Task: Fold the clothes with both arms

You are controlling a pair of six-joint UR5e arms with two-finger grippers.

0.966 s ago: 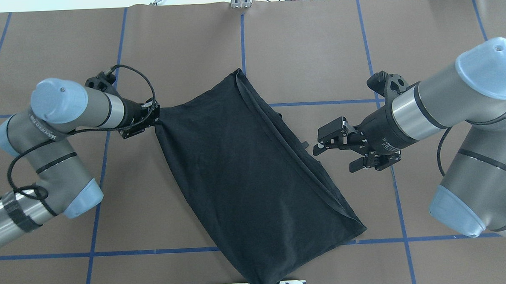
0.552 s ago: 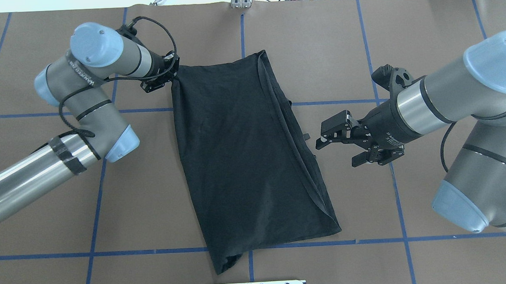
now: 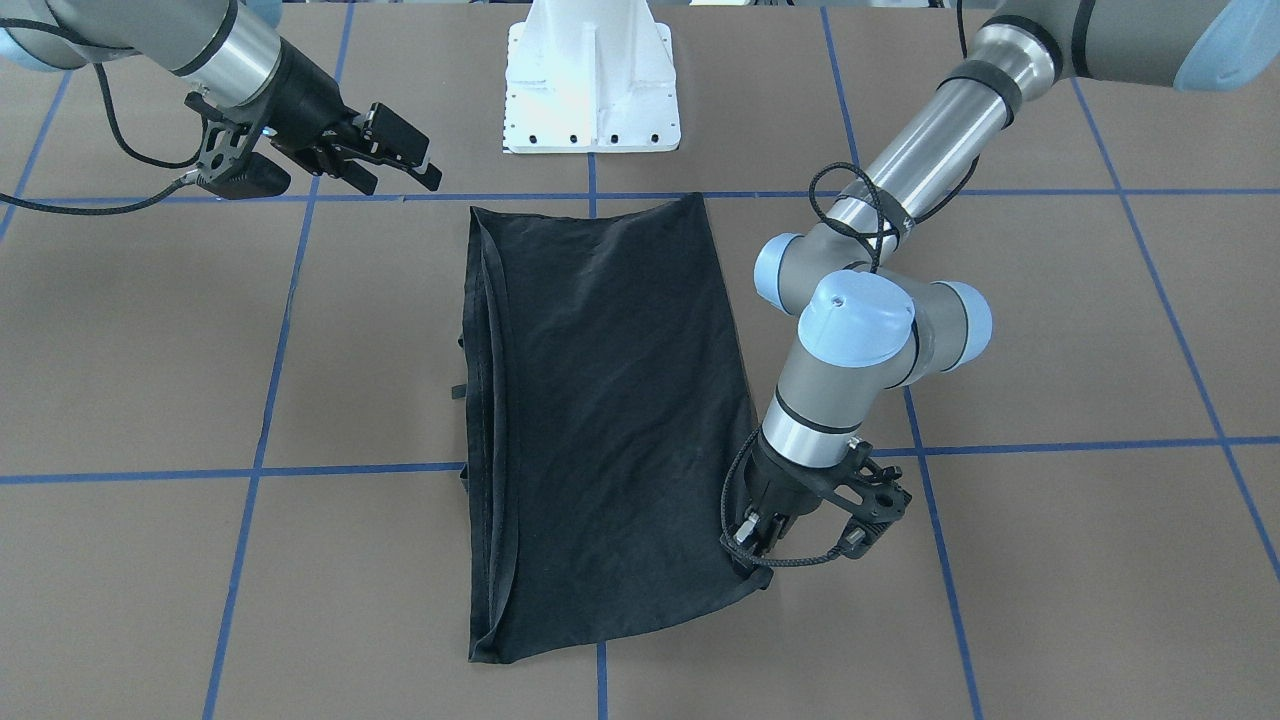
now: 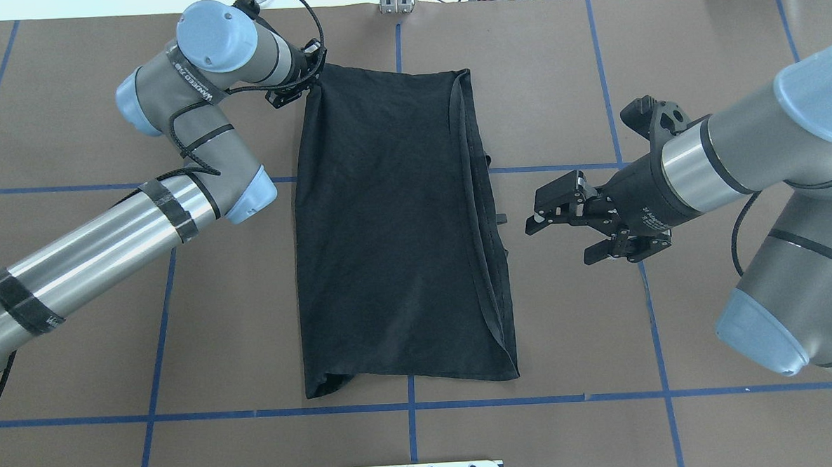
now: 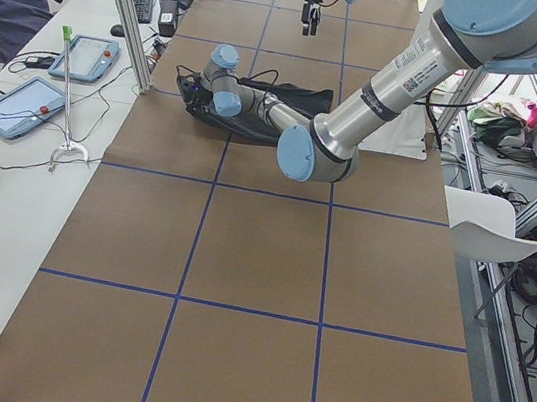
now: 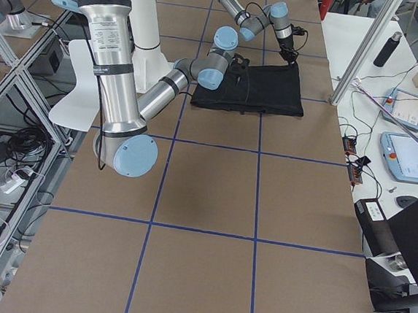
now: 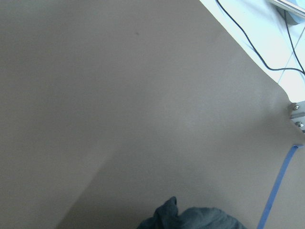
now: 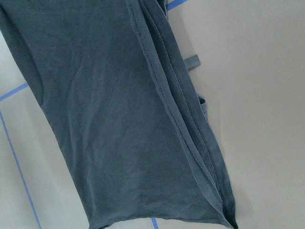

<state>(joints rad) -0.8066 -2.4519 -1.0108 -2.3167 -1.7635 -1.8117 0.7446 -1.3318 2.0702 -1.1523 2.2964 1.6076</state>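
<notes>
Brown gridded table [image 4: 252, 339]; left end effector [image 4: 303, 89] pinches T-shirt [image 4: 395, 227] corner, right end effector [image 4: 558, 243] spread

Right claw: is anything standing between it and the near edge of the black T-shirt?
Nothing visible does. The right claw hangs open beside the black T-shirt, apart from its layered edge, with only the bare brown table between them.

Bright, even light fell on the brown paper-covered table [image 4: 557, 80], with soft shadows. The left wrist view blurred the black short-sleeved T-shirt [image 7: 190, 220].
</notes>
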